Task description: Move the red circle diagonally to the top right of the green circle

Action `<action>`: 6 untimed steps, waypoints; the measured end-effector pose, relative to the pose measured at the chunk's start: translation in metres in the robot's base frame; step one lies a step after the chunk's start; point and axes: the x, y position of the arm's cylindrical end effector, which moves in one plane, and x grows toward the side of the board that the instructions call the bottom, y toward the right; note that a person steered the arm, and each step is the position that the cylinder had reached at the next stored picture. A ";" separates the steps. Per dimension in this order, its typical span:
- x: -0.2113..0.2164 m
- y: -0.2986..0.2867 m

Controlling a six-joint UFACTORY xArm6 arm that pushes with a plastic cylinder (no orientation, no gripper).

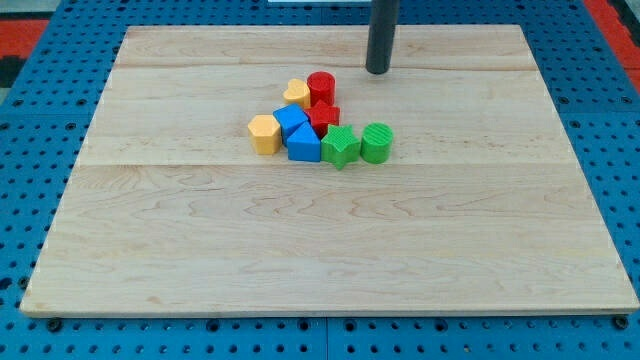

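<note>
The red circle (321,87) stands at the top of a tight cluster of blocks near the board's middle. The green circle (377,143) is at the cluster's right end, below and to the right of the red circle. My tip (377,70) rests on the board to the right of and slightly above the red circle, apart from it, and well above the green circle.
The cluster also holds a yellow block (296,94) left of the red circle, a second red block (324,118), two blue blocks (292,120) (304,143), a yellow block (264,134) at the left and a green star-like block (340,147). The wooden board (330,250) lies on a blue pegboard.
</note>
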 end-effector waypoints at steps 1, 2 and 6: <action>0.003 -0.102; 0.017 -0.120; 0.122 0.017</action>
